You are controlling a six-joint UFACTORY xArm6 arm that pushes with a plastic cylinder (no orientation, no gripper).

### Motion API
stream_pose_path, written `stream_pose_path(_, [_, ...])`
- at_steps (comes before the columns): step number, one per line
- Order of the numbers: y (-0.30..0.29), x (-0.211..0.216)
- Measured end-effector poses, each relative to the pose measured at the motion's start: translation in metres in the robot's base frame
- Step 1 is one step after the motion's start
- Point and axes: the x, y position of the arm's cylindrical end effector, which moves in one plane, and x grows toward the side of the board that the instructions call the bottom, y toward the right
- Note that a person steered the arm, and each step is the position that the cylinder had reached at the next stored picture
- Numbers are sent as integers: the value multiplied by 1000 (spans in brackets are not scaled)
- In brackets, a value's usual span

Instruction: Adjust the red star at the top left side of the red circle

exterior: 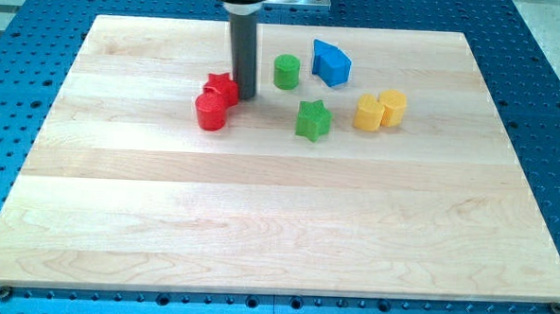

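The red star (222,86) lies on the wooden board (277,223) toward the view's top left. It touches the red circle (210,112), which sits just below and slightly left of it. My tip (244,96) stands right against the red star's right side, to the upper right of the red circle. The dark rod rises straight up from there to the view's top edge.
A green circle (286,71) and a blue block (330,63) lie right of the rod. A green star (313,120) sits below them. Two yellow blocks (368,113) (392,107) touch each other further right. Blue perforated table surrounds the board.
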Motion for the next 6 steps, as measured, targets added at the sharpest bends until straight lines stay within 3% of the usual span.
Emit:
stream_pose_path(2, [-73, 14])
stream_pose_path(4, [-113, -12])
stream_pose_path(6, [-122, 92])
